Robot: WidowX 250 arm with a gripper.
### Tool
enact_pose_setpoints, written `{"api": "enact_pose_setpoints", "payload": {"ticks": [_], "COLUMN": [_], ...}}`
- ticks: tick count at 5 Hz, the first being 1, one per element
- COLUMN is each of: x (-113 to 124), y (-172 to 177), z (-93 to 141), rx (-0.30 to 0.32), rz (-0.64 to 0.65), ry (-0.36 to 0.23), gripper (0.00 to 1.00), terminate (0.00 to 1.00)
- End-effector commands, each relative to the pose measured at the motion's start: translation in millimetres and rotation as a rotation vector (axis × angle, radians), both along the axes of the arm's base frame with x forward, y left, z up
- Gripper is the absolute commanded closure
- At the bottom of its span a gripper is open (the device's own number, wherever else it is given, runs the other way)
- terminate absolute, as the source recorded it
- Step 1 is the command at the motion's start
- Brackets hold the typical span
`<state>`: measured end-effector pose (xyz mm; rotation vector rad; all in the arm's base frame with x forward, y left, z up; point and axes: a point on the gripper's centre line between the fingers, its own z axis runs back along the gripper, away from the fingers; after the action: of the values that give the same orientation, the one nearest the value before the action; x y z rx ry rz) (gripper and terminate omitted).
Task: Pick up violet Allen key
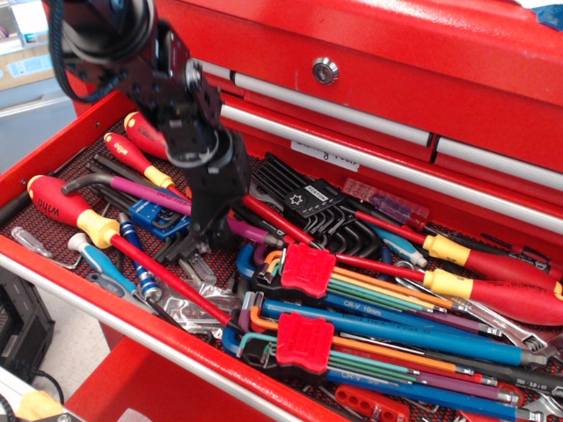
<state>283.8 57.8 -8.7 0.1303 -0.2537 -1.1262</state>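
The violet Allen key (145, 193) lies in the open red drawer (53, 149). Its magenta shaft runs from a dark grey bent end (77, 181) at the left toward the drawer's middle, and shows again right of the gripper (253, 234). My gripper (208, 236), on a black arm coming down from the upper left, is low over the middle of the shaft. Its dark fingers (222, 230) stand on either side of the shaft. It looks open, and the key lies flat among the tools. The shaft under the gripper is hidden.
Red-and-yellow screwdrivers (106, 230) lie left and right of the key. A blue bit holder (158, 218) and black hex keys (312, 207) lie close by. Two red holders with coloured keys (308, 268) fill the front right. The closed upper drawers (369, 88) rise behind.
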Motion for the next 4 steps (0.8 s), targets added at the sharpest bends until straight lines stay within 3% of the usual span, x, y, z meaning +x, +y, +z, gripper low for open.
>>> {"api": "enact_pose_setpoints", "payload": {"ticks": [1,2,4], "x": [1,-1,-2], "y": [-4,-8,-17], "z": [7,28,78], "rx": [0.013,0.050,0.188], "rz": [0.035,0.042,0.010], "ry": [-0.031,-0.009,0.007], "gripper": [1.00,1.00,1.00], "terminate": [0.00,0.00,0.00]}}
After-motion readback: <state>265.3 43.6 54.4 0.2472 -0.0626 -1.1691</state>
